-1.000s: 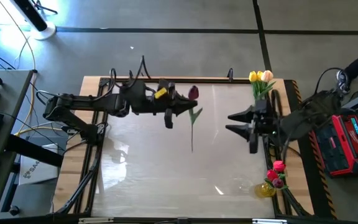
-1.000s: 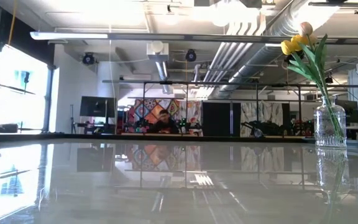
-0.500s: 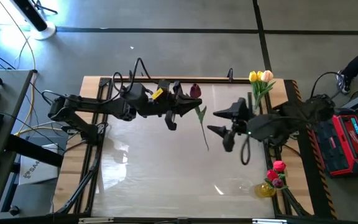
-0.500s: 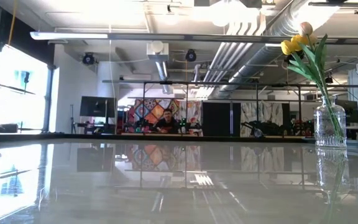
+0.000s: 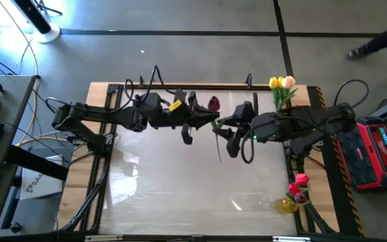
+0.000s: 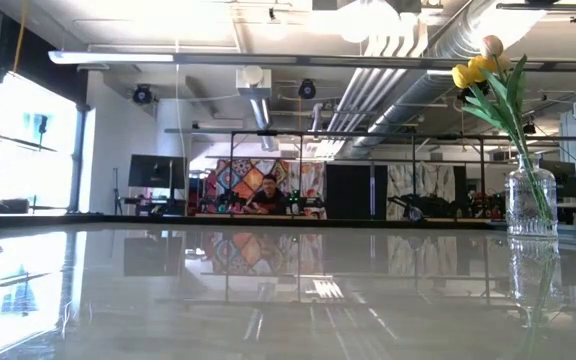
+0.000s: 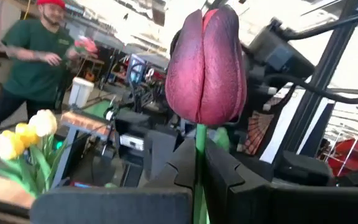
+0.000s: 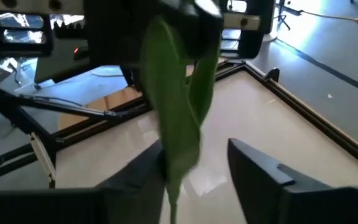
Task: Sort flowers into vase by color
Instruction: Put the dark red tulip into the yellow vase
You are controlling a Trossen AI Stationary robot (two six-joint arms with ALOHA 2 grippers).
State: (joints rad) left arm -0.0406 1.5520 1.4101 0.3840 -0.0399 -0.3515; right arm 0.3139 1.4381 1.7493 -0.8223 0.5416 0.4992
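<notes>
My left gripper [image 5: 205, 121] is over the table's far middle, shut on a dark maroon tulip [image 7: 207, 62]. The head [image 5: 213, 103] stands above the fingers. The thin green stem [image 5: 218, 144] hangs below them, clear of the table. My right gripper [image 5: 223, 131] has come in from the right and is open. Its two fingers stand on either side of the tulip's green leaf [image 8: 173, 118]. A clear vase [image 6: 530, 195] with yellow and peach tulips [image 5: 282, 83] stands at the far right corner. A yellow vase [image 5: 288, 204] with red-pink tulips [image 5: 300, 183] stands at the near right. My left gripper pinches the stem [image 7: 199, 142] just below the maroon head between its two fingers, coming nearly level from the table's left. The tulip is lifted clear, head up, with the rest of the stem hanging below. My right gripper: the leaf runs close along one finger [image 8: 143, 177]; I cannot tell whether they touch.
A black frame [image 5: 180, 86] runs around the glossy table top. A red case [image 5: 380, 151] and cables lie beyond the right edge. A person in a green shirt [image 7: 33, 59] stands in the room beyond the table.
My right gripper has swung from the table's right side toward its left and sunk a little, up to the hanging stem of the maroon tulip. My left gripper has stayed almost in place with the tulip, whose stem has swayed slightly.
</notes>
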